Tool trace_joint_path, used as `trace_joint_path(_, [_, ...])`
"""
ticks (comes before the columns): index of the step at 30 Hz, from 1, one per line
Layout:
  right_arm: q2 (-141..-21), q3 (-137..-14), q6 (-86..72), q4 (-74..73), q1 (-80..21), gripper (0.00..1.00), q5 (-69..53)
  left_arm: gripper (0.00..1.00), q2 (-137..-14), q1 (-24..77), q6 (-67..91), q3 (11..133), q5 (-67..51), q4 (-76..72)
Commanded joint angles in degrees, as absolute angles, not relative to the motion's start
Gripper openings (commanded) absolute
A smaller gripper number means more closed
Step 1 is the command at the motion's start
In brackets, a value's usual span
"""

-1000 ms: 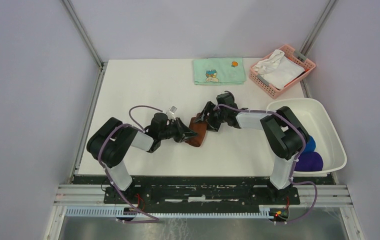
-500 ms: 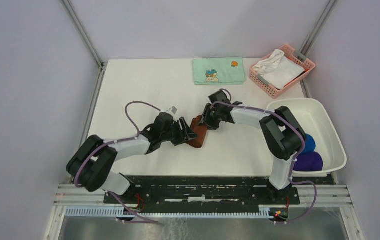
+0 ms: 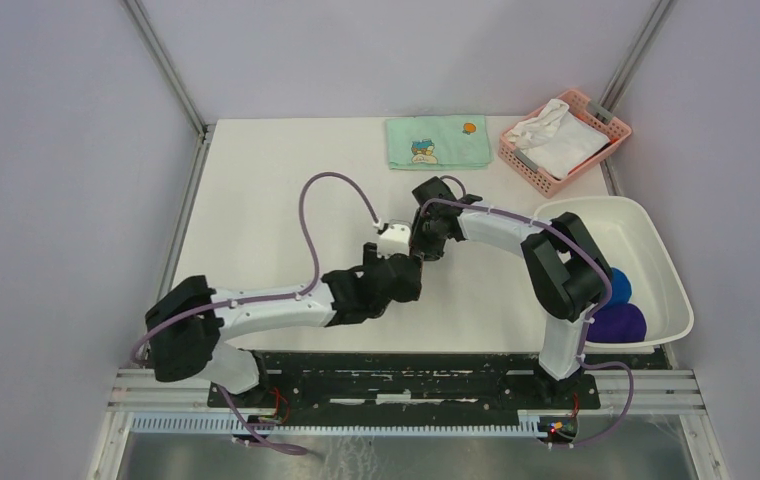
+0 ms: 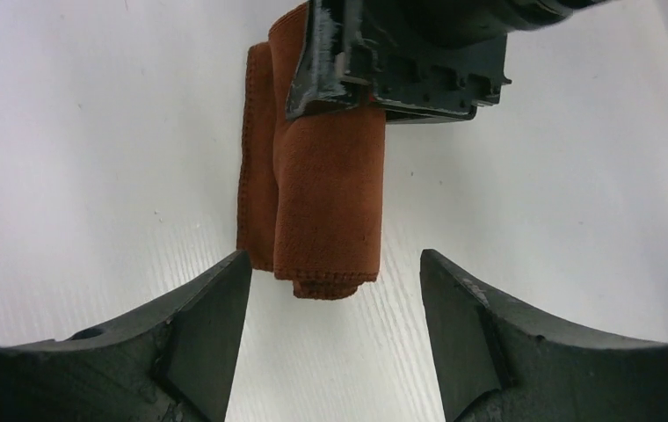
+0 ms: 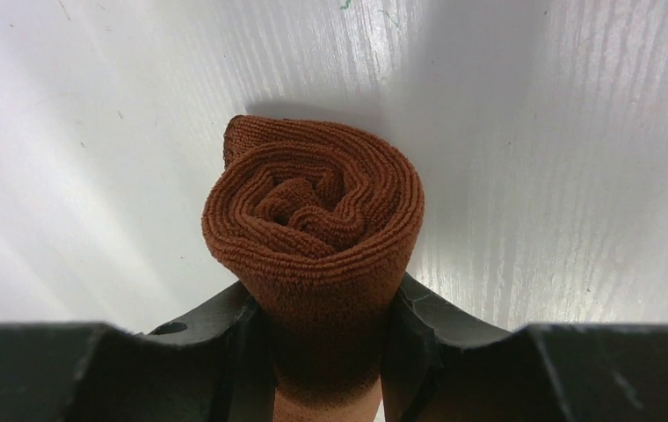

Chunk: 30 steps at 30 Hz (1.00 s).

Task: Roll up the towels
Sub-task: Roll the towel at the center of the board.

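Rolled rust-brown towel (image 5: pixel 317 220) pinched on the table (image 5: pixel 577 132) by the right gripper (image 5: pixel 326 308).
The towel is clamped, probably so it cannot unwind; the left gripper (image 4: pixel 335 268) is held wide open, empty, at its free end.

Left arm (image 3: pixel 266 308) and right arm (image 3: pixel 496 230) had white links, black joints, looping purple cables (image 3: pixel 302 215); left claw (image 4: pixel 332 257) matte black.
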<state>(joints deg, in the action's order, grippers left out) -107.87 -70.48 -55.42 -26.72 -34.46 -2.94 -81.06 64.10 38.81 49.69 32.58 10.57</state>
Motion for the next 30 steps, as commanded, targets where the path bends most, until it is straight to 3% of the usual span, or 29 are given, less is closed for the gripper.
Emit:
trace_joint_path(1, [-109.5, -71.9, -54.4, -31.0, -34.7, 0.45, -0.5, 0.77, -88.8, 69.7, 30.0, 56.0, 50.6, 12.3])
trace_joint_path(10, [-110.1, -72.5, -54.5, -31.5, -34.7, 0.45, -1.2, 0.74, -103.7, 74.1, 23.3, 62.9, 57.6, 11.4])
trace_joint_path(20, [-109.2, -72.1, -54.6, -29.6, -34.6, 0.48, -3.3, 0.58, -108.8, 73.4, 25.7, 63.6, 55.2, 15.2])
trace_joint_path(23, [-107.9, -71.3, -53.9, -27.3, -34.6, 0.52, -4.8, 0.49, -105.9, 71.2, 28.1, 61.2, 49.9, 14.8])
trace_joint_path(30, [-104.2, -67.9, -53.6, -20.5, -33.8, 0.66, -8.9, 0.38, -93.5, 59.2, 34.0, 49.0, 25.6, 3.8])
